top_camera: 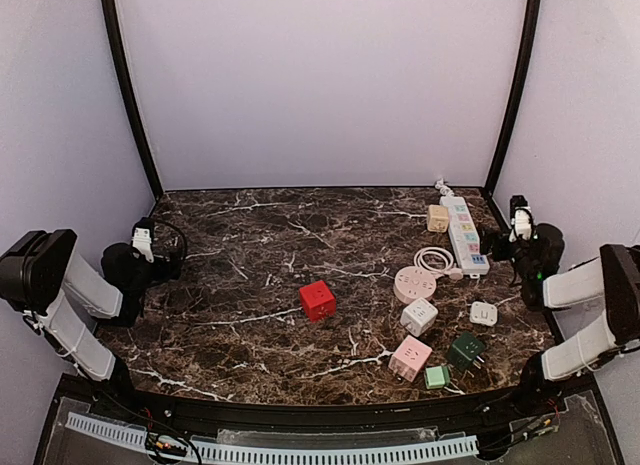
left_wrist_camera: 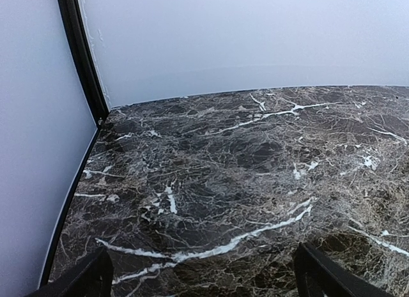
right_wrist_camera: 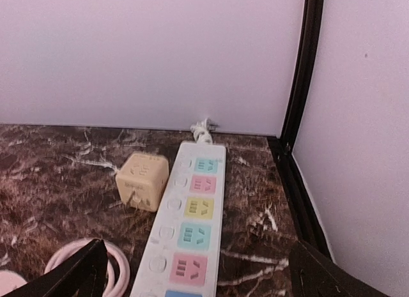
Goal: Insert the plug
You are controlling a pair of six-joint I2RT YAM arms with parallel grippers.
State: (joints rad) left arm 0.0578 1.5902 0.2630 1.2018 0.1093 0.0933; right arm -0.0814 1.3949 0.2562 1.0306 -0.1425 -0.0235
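A white power strip (top_camera: pixel 466 235) with coloured sockets lies at the back right, and it runs up the middle of the right wrist view (right_wrist_camera: pixel 188 227). A beige cube plug (top_camera: pixel 438 218) rests against its left side. A red cube plug (top_camera: pixel 318 300) sits alone mid-table. My right gripper (top_camera: pixel 520 230) hovers open just right of the strip, nothing between its fingers (right_wrist_camera: pixel 198 274). My left gripper (top_camera: pixel 150 247) stays open at the far left over bare marble (left_wrist_camera: pixel 204 278).
Near the front right lie a round pink socket (top_camera: pixel 413 283) with a coiled cable, a white cube (top_camera: pixel 419 316), a small white adapter (top_camera: pixel 484 313), a pink cube (top_camera: pixel 410 358), a dark green plug (top_camera: pixel 466 350) and a light green one (top_camera: pixel 436 377). Black frame posts (top_camera: pixel 510 95) flank the back wall.
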